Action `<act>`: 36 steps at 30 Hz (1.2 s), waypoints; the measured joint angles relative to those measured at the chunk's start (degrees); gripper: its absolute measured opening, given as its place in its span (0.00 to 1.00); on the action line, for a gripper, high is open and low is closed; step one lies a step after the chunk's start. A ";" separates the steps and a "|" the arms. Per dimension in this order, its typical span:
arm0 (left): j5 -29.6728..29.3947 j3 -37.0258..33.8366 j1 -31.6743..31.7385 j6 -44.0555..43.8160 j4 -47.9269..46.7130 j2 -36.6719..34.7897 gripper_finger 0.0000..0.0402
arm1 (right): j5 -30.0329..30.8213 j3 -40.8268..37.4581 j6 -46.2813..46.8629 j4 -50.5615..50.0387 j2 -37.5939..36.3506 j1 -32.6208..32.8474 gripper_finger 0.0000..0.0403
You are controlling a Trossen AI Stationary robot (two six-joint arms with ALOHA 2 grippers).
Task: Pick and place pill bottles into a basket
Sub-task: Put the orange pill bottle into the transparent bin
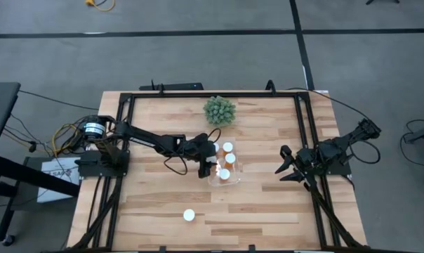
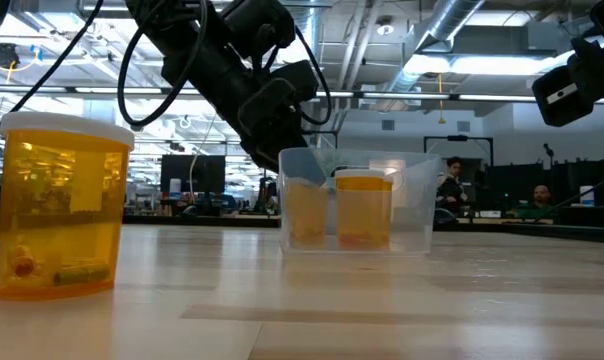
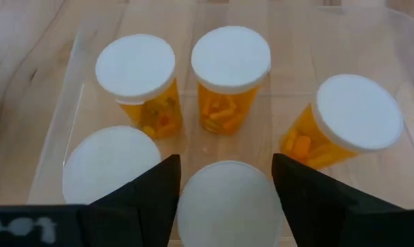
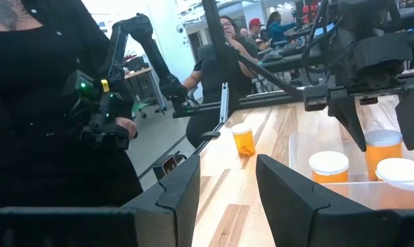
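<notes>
The clear basket (image 1: 238,166) stands mid-table and holds several orange pill bottles with white caps (image 3: 229,58). My left gripper (image 1: 210,166) points down into the basket's left part, shut on one of these bottles (image 3: 227,202). It also shows in the right wrist view (image 4: 384,147). One more pill bottle (image 1: 189,215) stands upright on the table near the front edge, and it is large at the left of the low view (image 2: 57,210). My right gripper (image 1: 282,171) is open and empty, to the right of the basket. My left gripper has the bottle's white cap (image 3: 193,199) between its two fingers, one on each side of the cap's rim. The fingers (image 4: 354,127) come from above, pointing down. The bottle is upright inside the basket, its foot (image 2: 304,240) down at the basket's floor; whether it rests there, I cannot tell.
A green spiky plant ball (image 1: 219,110) sits behind the basket near the far edge. A black frame (image 1: 198,93) runs around the tabletop. People (image 4: 42,103) stand in the room beyond the table's left side. Bare wood lies at the front right.
</notes>
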 joint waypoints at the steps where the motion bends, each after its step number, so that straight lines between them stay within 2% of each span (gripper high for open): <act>1: 0.01 0.00 -0.01 0.07 0.34 0.00 0.55 | 0.00 0.00 0.00 0.00 0.01 0.00 0.34; 7: 1.42 0.08 -0.01 0.38 3.26 0.00 0.55 | 0.00 0.00 -0.01 -0.01 0.01 0.00 0.34; 13: 1.46 3.20 0.05 3.33 1.40 0.00 0.55 | 0.00 0.00 0.00 0.00 0.00 0.00 0.34; 18: 1.99 7.93 0.38 6.55 -5.45 -3.17 0.55 | 0.00 0.00 -0.02 0.00 0.01 0.00 0.34; 27: 2.81 7.89 0.64 15.83 -20.40 -17.34 0.55 | 0.00 0.00 0.00 -0.02 -0.01 0.00 0.34; 32: 5.63 7.81 -0.91 15.96 -31.76 -18.53 0.55 | 0.00 -0.01 -0.02 0.00 -0.01 0.00 0.34; 36: 8.00 7.14 -3.43 15.88 -35.72 -17.85 0.55 | 0.00 -0.01 0.00 0.00 0.00 0.00 0.34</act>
